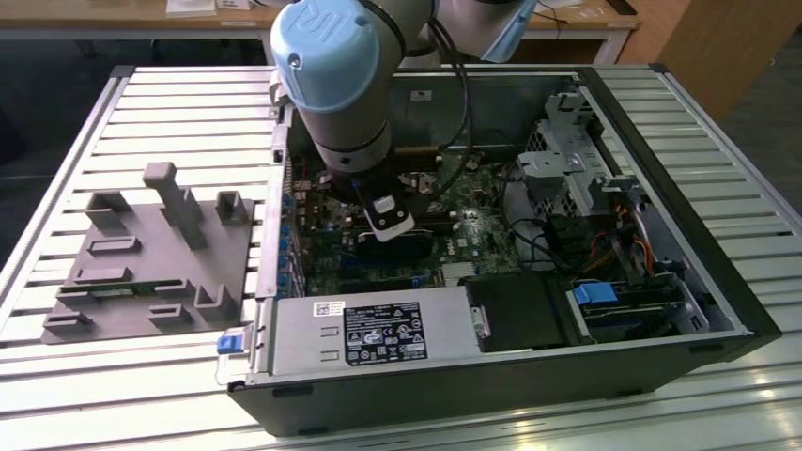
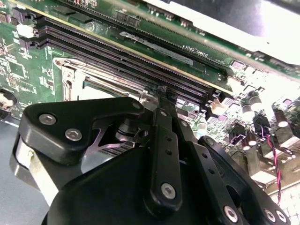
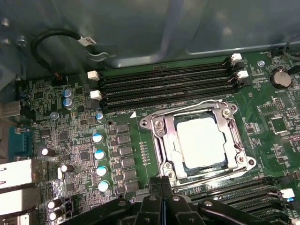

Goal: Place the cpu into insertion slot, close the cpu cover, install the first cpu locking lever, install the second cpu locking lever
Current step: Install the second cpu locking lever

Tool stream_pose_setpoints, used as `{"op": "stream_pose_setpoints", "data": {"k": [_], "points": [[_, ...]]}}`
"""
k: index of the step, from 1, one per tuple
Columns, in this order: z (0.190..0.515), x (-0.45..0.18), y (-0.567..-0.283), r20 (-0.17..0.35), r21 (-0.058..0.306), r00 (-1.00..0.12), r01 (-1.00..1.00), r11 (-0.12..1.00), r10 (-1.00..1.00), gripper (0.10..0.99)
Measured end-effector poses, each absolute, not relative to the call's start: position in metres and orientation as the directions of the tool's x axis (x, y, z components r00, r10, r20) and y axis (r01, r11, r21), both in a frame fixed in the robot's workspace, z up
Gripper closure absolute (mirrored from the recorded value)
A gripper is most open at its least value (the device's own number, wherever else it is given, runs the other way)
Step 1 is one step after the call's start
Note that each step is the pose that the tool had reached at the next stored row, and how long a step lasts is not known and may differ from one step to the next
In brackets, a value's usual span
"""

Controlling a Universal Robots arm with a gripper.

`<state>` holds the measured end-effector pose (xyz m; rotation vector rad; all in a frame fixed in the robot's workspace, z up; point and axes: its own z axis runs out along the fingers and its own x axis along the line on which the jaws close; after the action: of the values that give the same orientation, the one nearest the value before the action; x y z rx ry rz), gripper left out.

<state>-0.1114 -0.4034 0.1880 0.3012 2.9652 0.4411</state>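
Exterior view first: the arm (image 1: 332, 85) reaches down into an open computer case (image 1: 677, 272) lying on a slatted metal desk (image 1: 163, 103), its wrist ending over the green motherboard (image 1: 483, 225) near the middle of the case. At about nine o'clock from the case a grey fixture block (image 1: 145, 258) sits on the desk, well apart from the arm. The first wrist view looks down on the insertion slot (image 3: 159, 136), a square socket with a metal rim on the green board. The cpu (image 3: 202, 140) lies flat inside it, its pale top showing through the window of the cpu cover (image 3: 236, 150), which is folded down over the chip. A thin wire lever (image 3: 197, 104) runs along the socket's edge on the side nearest the long black memory slots (image 3: 164, 84). The claw (image 3: 161, 190) hangs just beside the socket corner, its dark fingers drawn together with barely a gap between them, and I see nothing held. In the second wrist view the claw's tip (image 2: 161, 91) sits right at the socket frame (image 2: 70, 75), next to the memory slots; whether it touches the metal I cannot tell.
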Motion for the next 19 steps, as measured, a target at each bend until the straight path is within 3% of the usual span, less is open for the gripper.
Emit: {"op": "stream_pose_setpoints", "data": {"k": [14, 19], "points": [[0.197, -0.1115, -0.4033, -0.098, 0.296, -0.972, 0.177, 0.939, 0.214, 0.98], [0.1971, -0.1114, -0.4032, -0.086, 0.347, -0.972, 0.177, 0.921, 0.219, 0.98]]}}
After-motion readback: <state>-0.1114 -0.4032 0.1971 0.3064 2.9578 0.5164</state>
